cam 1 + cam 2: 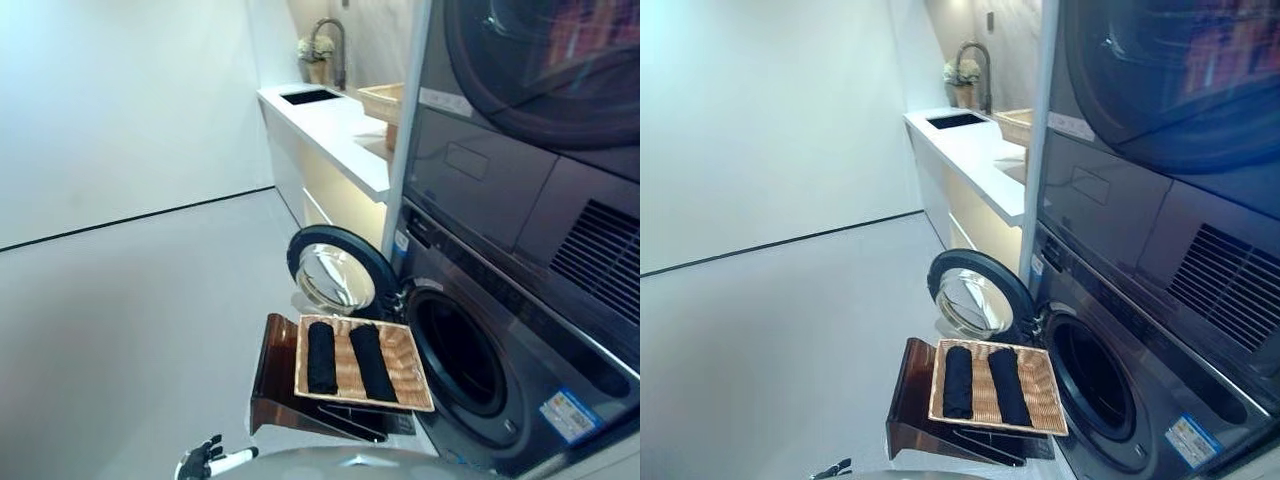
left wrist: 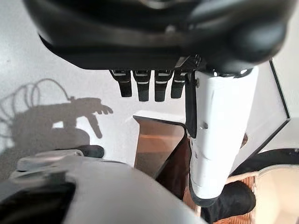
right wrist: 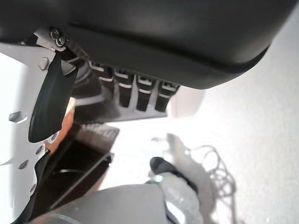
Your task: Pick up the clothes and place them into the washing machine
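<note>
Clothes: two dark rolled pieces, the left roll (image 1: 321, 357) and the right roll (image 1: 372, 361), lie side by side, lengthwise and not touching, in a wicker tray (image 1: 411, 372).
Tray: flat, rectangular, woven and light brown; it rests on top of a dark brown stand (image 1: 278, 372) just in front of the washing machine.
Stand: glossy, with a slanted side panel and a dark wire frame under the tray; it sits on the pale grey floor (image 1: 130, 320).
Washing machine (image 1: 520, 370): dark grey front-loader; its round drum opening (image 1: 458, 352) is uncovered and lies just right of the tray. Nothing can be made out inside the drum.
Door (image 1: 335, 270): round, with a glass centre, swung fully open to the left of the drum opening, directly behind the tray.
Upper appliance (image 1: 530, 100): a second dark machine stacked on the washing machine, its door closed.
Worktop (image 1: 330, 125): white, running away behind the washing machine, with a sink (image 1: 310, 96), a dark curved tap (image 1: 335, 45), a small pot of flowers (image 1: 314, 52) and a wicker basket (image 1: 385, 100).
Left hand (image 2: 149, 84): low, on the near side of the stand and well apart from the clothes; fingers straight, thumb (image 2: 219, 135) white-covered and extended, holding nothing.
Right hand (image 3: 135, 93): seen only in its wrist view; fingers relaxed and straight, empty.
</note>
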### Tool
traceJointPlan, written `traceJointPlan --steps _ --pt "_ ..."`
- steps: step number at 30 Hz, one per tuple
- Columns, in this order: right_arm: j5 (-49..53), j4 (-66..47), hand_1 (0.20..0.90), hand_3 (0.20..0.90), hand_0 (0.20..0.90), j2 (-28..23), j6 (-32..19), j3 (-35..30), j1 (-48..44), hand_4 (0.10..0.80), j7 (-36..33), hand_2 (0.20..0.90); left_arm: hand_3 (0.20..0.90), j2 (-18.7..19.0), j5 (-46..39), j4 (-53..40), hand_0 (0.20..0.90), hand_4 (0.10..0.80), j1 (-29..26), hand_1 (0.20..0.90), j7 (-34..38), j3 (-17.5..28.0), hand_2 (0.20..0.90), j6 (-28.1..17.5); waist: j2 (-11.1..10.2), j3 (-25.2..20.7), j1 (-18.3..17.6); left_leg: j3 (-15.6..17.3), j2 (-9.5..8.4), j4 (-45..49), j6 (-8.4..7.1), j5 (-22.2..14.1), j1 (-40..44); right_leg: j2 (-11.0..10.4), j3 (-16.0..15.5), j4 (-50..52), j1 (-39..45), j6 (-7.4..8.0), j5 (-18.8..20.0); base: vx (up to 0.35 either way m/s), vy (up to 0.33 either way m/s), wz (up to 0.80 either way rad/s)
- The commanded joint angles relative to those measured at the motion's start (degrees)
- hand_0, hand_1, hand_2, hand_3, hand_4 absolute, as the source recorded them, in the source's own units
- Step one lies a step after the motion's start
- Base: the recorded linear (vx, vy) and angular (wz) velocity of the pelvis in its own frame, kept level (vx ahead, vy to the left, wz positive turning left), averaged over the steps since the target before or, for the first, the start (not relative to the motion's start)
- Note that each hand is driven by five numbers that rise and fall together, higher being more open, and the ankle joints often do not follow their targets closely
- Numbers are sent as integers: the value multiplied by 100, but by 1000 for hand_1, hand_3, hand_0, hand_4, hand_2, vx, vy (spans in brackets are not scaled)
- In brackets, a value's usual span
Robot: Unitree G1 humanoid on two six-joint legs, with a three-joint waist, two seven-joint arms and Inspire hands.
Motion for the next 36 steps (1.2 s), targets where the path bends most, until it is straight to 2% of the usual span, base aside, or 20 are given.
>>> traceJointPlan --steps 1,3,5,6,7,8,9,11,12,13,15,17,24,25,29,30,32,34,35,36 --pt "420 -45 900 900 900 -86 -43 32 -234 800 -217 900 900 267 125 -295 900 800 -411 900 90 21 900 -170 -158 464 -153 -237 -96 279 -147 -499 -38 -144 645 1065 -498 -41 1192 -64 151 6" --pt "972 -175 900 900 900 -64 -179 -119 -263 800 -147 900 900 373 216 -291 900 800 -491 900 107 -55 900 -172 -88 630 -269 -382 -90 258 -65 -479 28 75 911 1680 -901 -146 1257 -10 149 21" --pt "1226 -142 900 900 900 -44 -249 -228 -234 800 -123 900 900 474 389 -250 900 800 -585 900 134 -89 900 -168 -52 679 -405 -599 -68 194 -69 -420 79 574 1172 1999 -1205 -251 953 65 101 30" --pt "1380 -136 900 900 900 -28 -279 -269 -202 800 -86 900 900 534 397 -216 900 800 -616 900 151 -72 900 -180 -66 661 -490 -695 -75 144 -87 -380 87 845 1292 1845 -1292 -296 797 111 36 59" --pt "1425 -110 900 900 900 -31 -290 -274 -179 800 -89 900 900 570 376 -195 900 800 -649 900 167 -61 900 -194 -90 652 -552 -757 -99 111 -110 -379 103 1004 1339 1576 -1350 -321 637 206 -12 88" --pt "1442 -37 900 900 900 -30 -300 -241 -176 800 -104 900 900 626 375 -161 900 800 -697 900 210 -64 900 -232 -174 624 -668 -904 -211 55 -146 -426 151 1202 1355 722 -1450 -311 547 234 -50 117" --pt "1463 7 900 900 900 -29 -303 -250 -183 800 -119 900 900 629 370 -124 900 800 -731 900 217 -57 900 -240 -224 611 -735 -975 -276 14 -153 -463 206 1288 1406 297 -1478 -267 634 194 -51 130" --pt "1442 46 900 900 900 -38 -298 -251 -217 800 -154 900 900 612 357 -103 900 800 -761 900 242 -58 900 -253 -257 625 -782 -1048 -327 -22 -162 -506 294 1328 1432 -107 -1533 -214 784 190 -48 91" --pt "1438 67 900 900 900 -24 -268 -250 -301 800 -204 900 900 570 282 -91 900 800 -834 900 296 -51 900 -264 -288 637 -836 -1150 -376 -71 -198 -614 453 1285 1395 -559 -1646 -116 1102 228 -56 -18" --pt "1438 67 900 900 900 -27 -268 -250 -303 800 -204 900 900 566 282 -90 900 800 -835 900 296 -51 900 -264 -272 648 -842 -1159 -360 -72 -199 -625 469 1296 1380 -573 -1622 -119 1104 265 -89 -34" --pt "1502 71 900 900 900 21 -268 -240 -328 800 -218 900 900 415 221 -61 900 800 -846 900 339 -85 900 -274 -341 517 -866 -1209 -404 -84 -227 -757 570 1292 1619 -844 -1312 -155 1247 182 -97 20" --pt "1512 31 900 900 900 66 -275 -179 -371 800 -243 900 900 312 171 -69 900 800 -856 900 381 -157 900 -263 -314 425 -869 -1153 -314 -91 -258 -790 594 1371 1679 -916 -1198 -194 1253 173 -120 30" --pt "1602 -56 900 900 900 72 -320 -103 -455 800 -288 900 900 204 31 -267 900 800 -959 900 425 -375 900 -269 -215 276 -909 -1185 -65 309 -454 -912 581 1442 1470 -965 -939 -338 1035 136 -125 28" --pt "1658 -62 900 900 900 64 -342 -90 -473 800 -314 900 900 202 16 -314 900 800 -1025 900 474 -438 900 -261 -180 272 -933 -1136 14 824 -575 -826 459 1517 1446 -1048 -748 -413 955 120 -134 20" --pt "1714 -84 900 900 900 44 -372 -57 -491 800 -344 900 900 184 -36 -378 900 800 -1099 900 497 -525 900 -261 -157 409 -936 -1047 21 2276 -758 -427 -102 1526 1398 -1161 -396 -541 870 68 -104 27" --pt "1657 -141 900 900 900 35 -374 40 -543 800 -396 900 900 161 -77 -377 900 800 -1091 900 516 -529 900 -234 -195 537 -872 -1077 -83 3183 -756 -155 -449 1538 1473 -1210 -193 -636 829 81 -110 19" --pt "1558 -216 900 900 900 32 -363 196 -649 800 -434 900 900 112 -107 -332 900 800 -1070 900 545 -518 900 -219 -209 615 -790 -1153 -159 3678 -621 -11 -709 1588 1654 -1204 -113 -687 809 62 -53 -20" --pt "1390 -289 900 900 900 18 -346 357 -746 800 -511 900 900 84 -136 -301 900 800 -1062 900 581 -521 900 -228 -242 646 -738 -1157 -117 3783 -562 87 -948 1565 1751 -1193 -81 -692 805 33 -6 -64" --pt "1222 -322 900 900 900 23 -327 503 -844 800 -599 900 900 70 -157 -298 900 800 -1048 900 620 -539 900 -237 -276 654 -701 -1129 -13 3610 -504 72 -1114 1524 1822 -1175 -66 -677 796 84 46 -63" --pt "1056 -372 900 900 900 58 -312 726 -1084 800 -725 900 900 63 -205 -229 900 800 -1070 900 714 -561 900 -259 -351 638 -637 -1127 363 2716 -450 73 -1323 1460 1982 -1164 -86 -596 748 117 66 -76"
